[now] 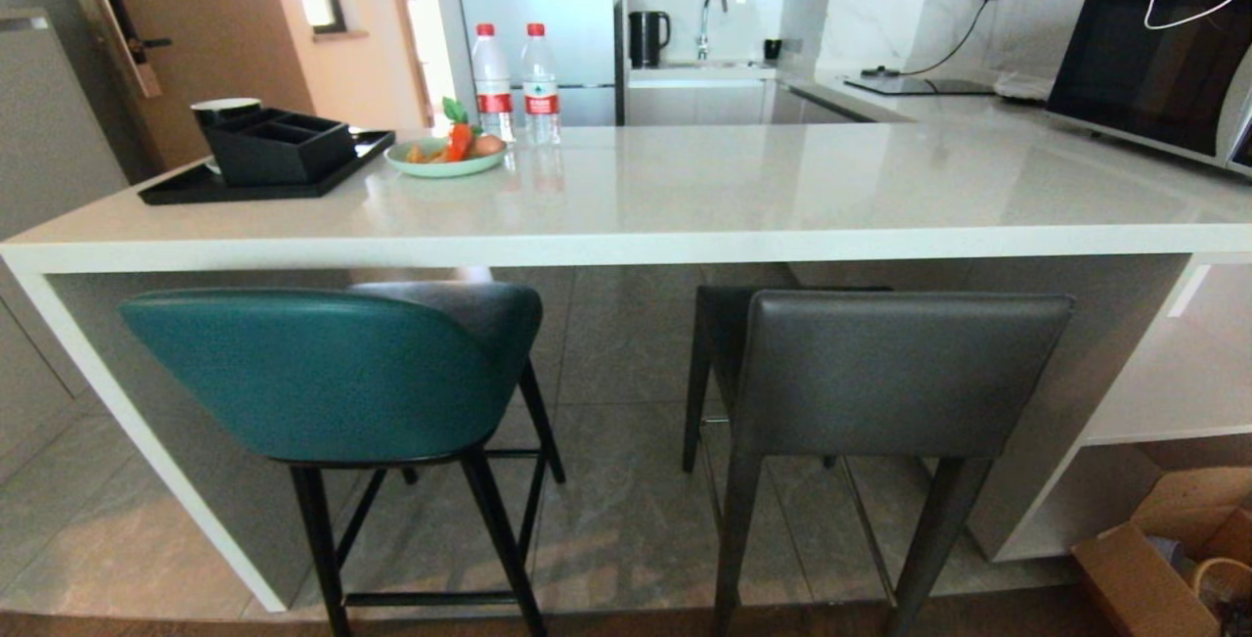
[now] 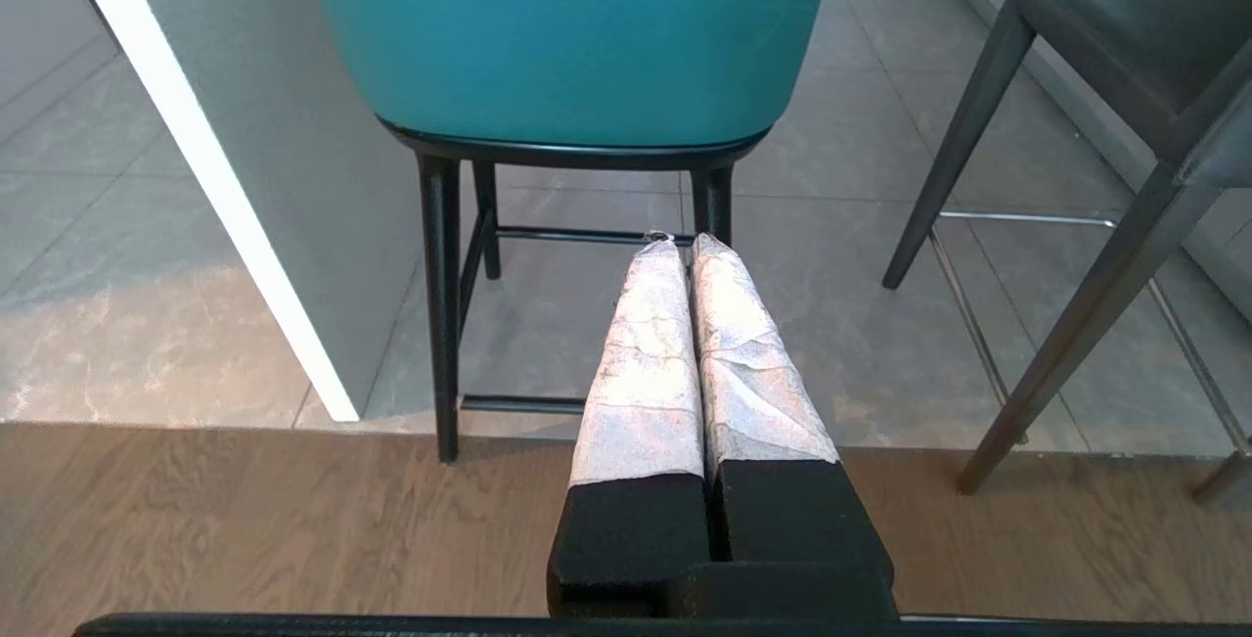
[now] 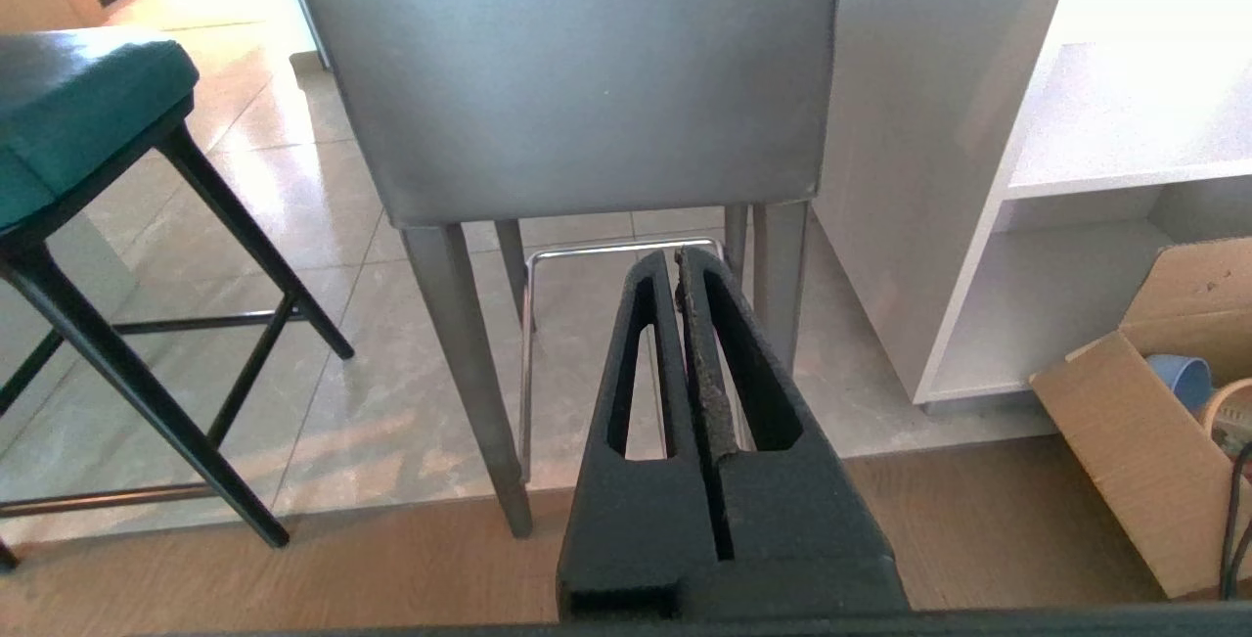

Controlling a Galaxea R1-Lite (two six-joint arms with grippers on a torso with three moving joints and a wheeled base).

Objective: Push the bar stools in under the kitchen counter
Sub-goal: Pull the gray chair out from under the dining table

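Two bar stools stand at the white kitchen counter (image 1: 626,248), their backs toward me. The teal stool (image 1: 313,373) with black legs is on the left; the dark-grey boxy stool (image 1: 880,373) is on the right. Both seats reach partly under the worktop. Neither arm shows in the head view. My left gripper (image 2: 683,244) is shut and empty, hanging behind and below the teal stool (image 2: 567,30) back without touching it. My right gripper (image 3: 677,255) is shut and empty, behind and below the grey stool (image 3: 577,79) back.
On the counter stand a black tray with an organiser (image 1: 269,162), a plate of food (image 1: 445,156), two water bottles (image 1: 516,79) and a microwave (image 1: 1149,65). An open cardboard box (image 1: 1169,559) sits on the floor at the right by white shelves (image 3: 1095,158). Wood flooring meets grey tile beneath the stools.
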